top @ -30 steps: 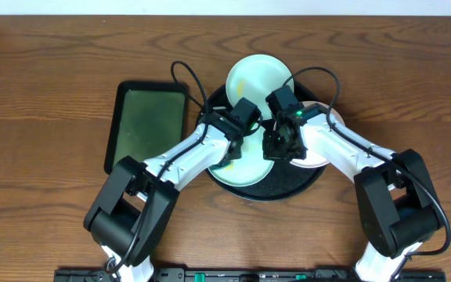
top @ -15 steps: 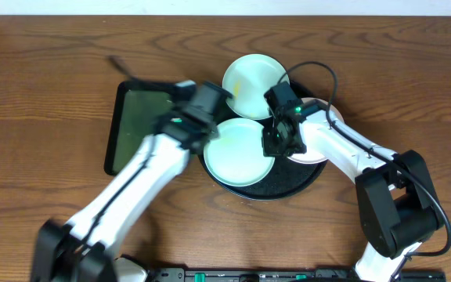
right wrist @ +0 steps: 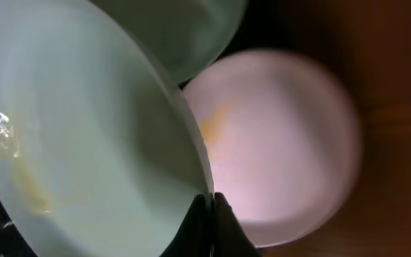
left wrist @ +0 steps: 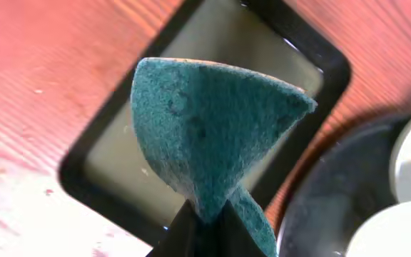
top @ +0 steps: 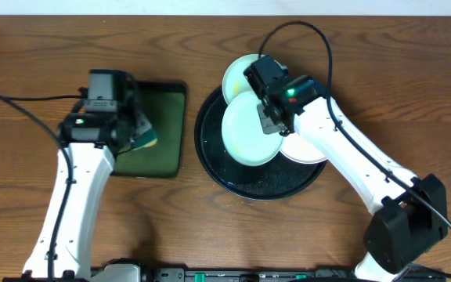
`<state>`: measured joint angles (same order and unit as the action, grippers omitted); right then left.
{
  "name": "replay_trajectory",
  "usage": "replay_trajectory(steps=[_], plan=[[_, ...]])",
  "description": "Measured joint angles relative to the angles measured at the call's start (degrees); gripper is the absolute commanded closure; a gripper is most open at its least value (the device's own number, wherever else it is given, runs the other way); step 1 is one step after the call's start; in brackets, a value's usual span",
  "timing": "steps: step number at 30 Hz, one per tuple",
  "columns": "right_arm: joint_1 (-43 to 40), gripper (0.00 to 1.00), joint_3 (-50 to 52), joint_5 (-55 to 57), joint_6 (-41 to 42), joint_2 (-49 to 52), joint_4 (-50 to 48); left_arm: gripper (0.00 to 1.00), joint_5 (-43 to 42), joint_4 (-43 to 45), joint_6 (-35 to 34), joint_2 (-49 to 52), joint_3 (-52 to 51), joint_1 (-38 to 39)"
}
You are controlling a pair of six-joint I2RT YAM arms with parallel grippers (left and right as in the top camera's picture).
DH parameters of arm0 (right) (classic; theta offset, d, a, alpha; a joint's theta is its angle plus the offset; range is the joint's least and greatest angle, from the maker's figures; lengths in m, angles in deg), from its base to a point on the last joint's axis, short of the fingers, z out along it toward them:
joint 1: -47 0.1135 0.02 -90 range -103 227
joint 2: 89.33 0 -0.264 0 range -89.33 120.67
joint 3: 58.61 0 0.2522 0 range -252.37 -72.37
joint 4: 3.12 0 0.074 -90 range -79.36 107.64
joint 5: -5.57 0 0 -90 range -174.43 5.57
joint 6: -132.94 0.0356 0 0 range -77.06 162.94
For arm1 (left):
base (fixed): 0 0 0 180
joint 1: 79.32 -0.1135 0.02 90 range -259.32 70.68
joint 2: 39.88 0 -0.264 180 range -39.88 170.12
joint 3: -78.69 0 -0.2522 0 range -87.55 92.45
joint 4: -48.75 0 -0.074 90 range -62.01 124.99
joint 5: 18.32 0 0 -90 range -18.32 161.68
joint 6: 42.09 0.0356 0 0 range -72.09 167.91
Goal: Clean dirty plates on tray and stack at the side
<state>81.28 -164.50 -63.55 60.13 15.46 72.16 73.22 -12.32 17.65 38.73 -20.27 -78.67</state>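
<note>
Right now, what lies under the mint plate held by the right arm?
Under the held mint plate: the black tray, and parts of the second mint plate and the white plate. The tray floor directly beneath is covered.

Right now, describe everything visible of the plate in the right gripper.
The held plate is round, shallow, glossy pale mint with a low rim. The right gripper pinches its rim. It sits over the black tray, overlapping the other mint plate and white plate. Yellowish smears mark its face.
</note>
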Motion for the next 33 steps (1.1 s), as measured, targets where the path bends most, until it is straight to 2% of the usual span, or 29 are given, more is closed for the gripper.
replay_trajectory(steps=[9,14,18,24,28,30,33], plan=[[9.6,0.98,-6.0,26.2,-15.7,0.0,-0.5,0.92,-0.5,-0.3,1.8,0.0,0.0,-2.6],[15.8,0.99,-6.1,40.3,-27.0,0.0,-6.7,0.93,-1.0,-0.3,1.9,0.0,0.0,-2.6],[18.8,0.99,-6.2,46.2,-35.2,0.0,-11.9,0.93,-1.2,-0.3,1.9,0.0,0.0,-2.6],[20.5,0.99,-6.2,49.8,-41.9,0.0,-15.0,0.92,-1.2,-0.3,2.3,0.0,0.0,-2.6],[20.5,0.99,-6.2,50.1,-40.6,0.0,-14.7,0.92,-1.2,-0.3,2.4,0.0,0.0,-2.6],[20.1,0.99,-6.3,45.8,-37.2,0.0,-12.4,0.93,-1.2,-0.3,2.7,0.0,0.0,-2.6],[17.6,0.99,-5.7,30.3,-33.6,0.0,-11.7,0.92,-1.2,-0.4,3.2,0.0,0.0,-2.6]])
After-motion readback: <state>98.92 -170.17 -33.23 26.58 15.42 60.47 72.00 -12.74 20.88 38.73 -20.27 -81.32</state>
